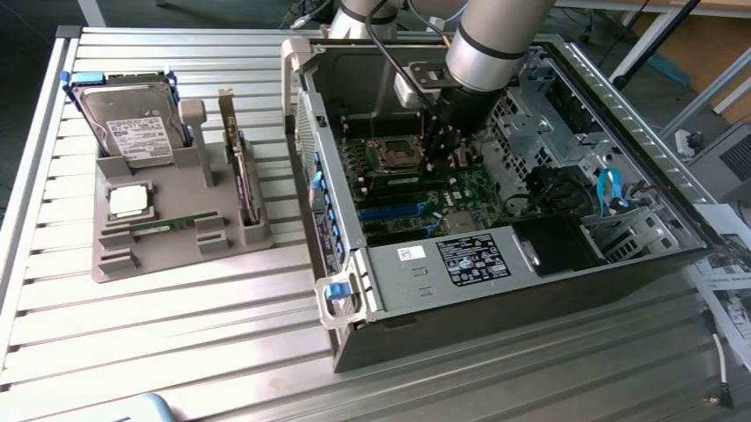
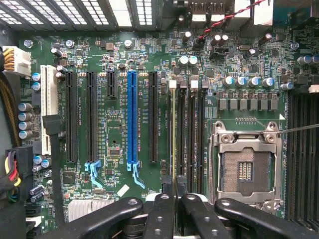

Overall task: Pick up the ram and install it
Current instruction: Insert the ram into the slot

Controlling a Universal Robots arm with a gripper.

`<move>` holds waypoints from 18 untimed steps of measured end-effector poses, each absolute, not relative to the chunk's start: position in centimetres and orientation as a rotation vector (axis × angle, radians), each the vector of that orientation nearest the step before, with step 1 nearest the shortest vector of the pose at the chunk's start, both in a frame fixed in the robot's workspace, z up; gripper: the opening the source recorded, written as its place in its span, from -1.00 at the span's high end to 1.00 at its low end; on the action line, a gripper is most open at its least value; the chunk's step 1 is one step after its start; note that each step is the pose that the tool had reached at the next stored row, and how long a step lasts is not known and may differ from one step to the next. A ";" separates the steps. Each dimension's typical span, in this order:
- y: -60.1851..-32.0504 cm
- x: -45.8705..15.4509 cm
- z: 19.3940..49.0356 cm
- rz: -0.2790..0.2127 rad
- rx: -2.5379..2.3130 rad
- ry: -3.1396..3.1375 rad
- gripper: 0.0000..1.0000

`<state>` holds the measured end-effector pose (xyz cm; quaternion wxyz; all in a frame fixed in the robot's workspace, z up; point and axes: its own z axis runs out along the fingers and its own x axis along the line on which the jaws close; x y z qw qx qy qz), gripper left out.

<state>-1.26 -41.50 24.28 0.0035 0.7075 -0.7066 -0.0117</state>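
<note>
One ram is standing edge-on between the gripper's just-opening jaws in one of the motherboard's memory slots, beside the CPU socket; I'm judging squareness and even pressure critical.

Exterior view: high, oblique, over open case; wrist view: close, facing motherboard (shared region).

A green motherboard carries a bright blue slot among black slots and a white slot; the ribbed silver counter bears a grey tray.
</note>
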 end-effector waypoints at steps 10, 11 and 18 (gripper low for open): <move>-41.5 -1.3 24.1 -0.037 2.218 -2.215 0.76; -41.5 -1.3 24.1 -0.037 2.218 -2.215 0.76; -41.5 -1.3 24.1 -0.037 2.218 -2.215 0.76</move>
